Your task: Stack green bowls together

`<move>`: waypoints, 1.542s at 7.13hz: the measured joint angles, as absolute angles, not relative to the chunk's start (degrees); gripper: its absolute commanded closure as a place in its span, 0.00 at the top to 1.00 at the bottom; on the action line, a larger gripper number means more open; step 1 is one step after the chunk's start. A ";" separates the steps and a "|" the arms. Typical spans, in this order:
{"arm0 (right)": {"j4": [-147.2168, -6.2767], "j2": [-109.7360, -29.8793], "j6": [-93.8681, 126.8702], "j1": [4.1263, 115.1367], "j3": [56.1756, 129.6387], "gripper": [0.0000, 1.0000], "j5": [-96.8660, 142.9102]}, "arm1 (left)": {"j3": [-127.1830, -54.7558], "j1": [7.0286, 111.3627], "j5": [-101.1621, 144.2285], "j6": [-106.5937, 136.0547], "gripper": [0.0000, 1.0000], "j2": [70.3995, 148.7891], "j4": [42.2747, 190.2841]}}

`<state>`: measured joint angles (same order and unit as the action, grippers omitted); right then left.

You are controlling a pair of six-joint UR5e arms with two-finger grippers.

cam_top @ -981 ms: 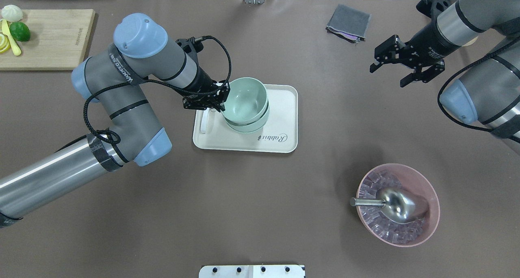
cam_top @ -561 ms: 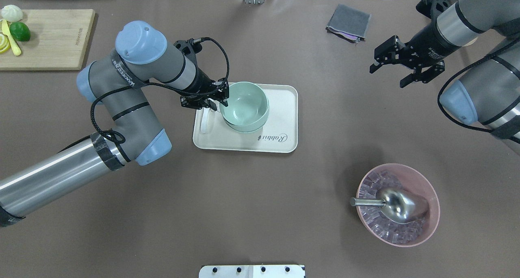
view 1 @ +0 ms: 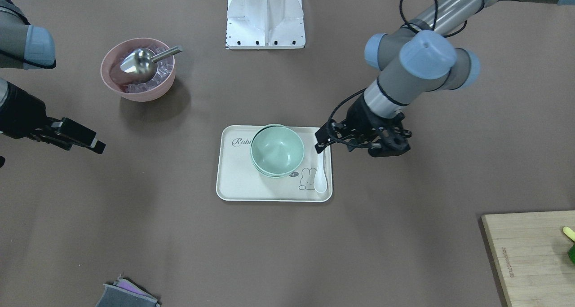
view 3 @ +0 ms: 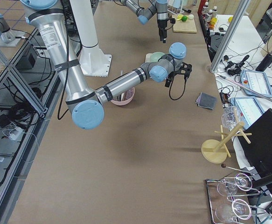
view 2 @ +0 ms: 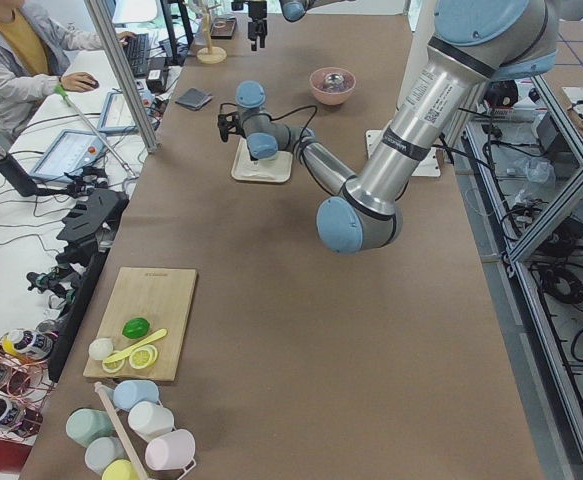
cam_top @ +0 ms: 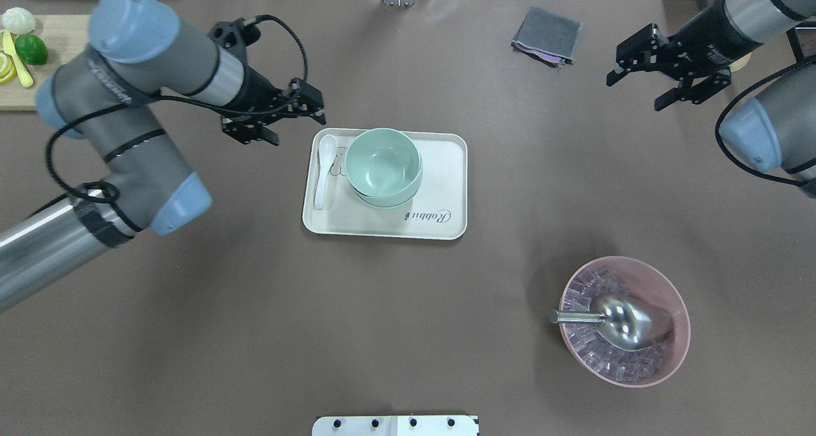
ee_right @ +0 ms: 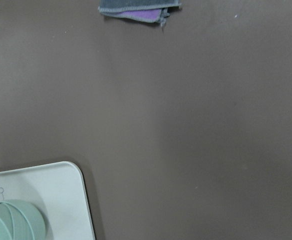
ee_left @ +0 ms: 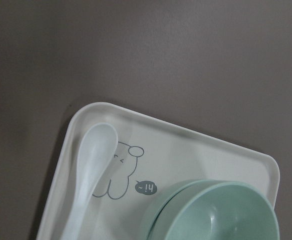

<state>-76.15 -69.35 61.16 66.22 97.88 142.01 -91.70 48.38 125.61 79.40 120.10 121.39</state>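
1. Green bowls (cam_top: pixel 382 167): nested in a single upright stack, resting on the tray. Lower rims showed beneath the top bowl, but their count could not be told.
2. Tray (cam_top: pixel 446 181): cream, rectangular, lying at the middle of the table (cam_top: pixel 408 334).
3. Spoon (cam_top: pixel 324 168): white, lying on the tray just beside the stack, on the robot's left.
4. Left gripper (cam_top: pixel 298 130): jaws spread wide and holding nothing. It hung above the table near the tray's far-left corner, apart from the bowls.
5. Right gripper (cam_top: pixel 636 93): jaws likewise parted and empty, at the far right, well away from the tray.
6. Pink bowl (cam_top: pixel 677 308): held clear cubes and a metal scoop (cam_top: pixel 628 321).
7. Grey cloth (cam_top: pixel 547 36): folded, at the far edge.
8. Cutting board (cam_top: pixel 25 95): wooden, at the far left.
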 measured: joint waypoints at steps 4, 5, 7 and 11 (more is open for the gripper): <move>-94.08 -76.65 16.05 80.36 97.60 1.00 135.76 | -103.78 61.90 128.50 44.42 0.98 91.80 121.27; -95.47 -79.92 7.81 83.53 97.41 1.00 135.18 | -103.72 65.34 128.51 35.87 0.98 87.13 120.91; -96.10 -84.87 -0.76 87.68 97.32 1.00 134.60 | -101.37 72.69 129.06 21.11 0.98 82.49 116.79; -96.13 -86.79 -2.53 88.74 97.64 1.00 133.18 | -97.60 86.38 130.53 -5.84 0.98 80.58 102.43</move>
<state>-96.13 -86.79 -2.53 88.74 97.64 133.18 -97.60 86.38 130.53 -5.84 80.58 102.43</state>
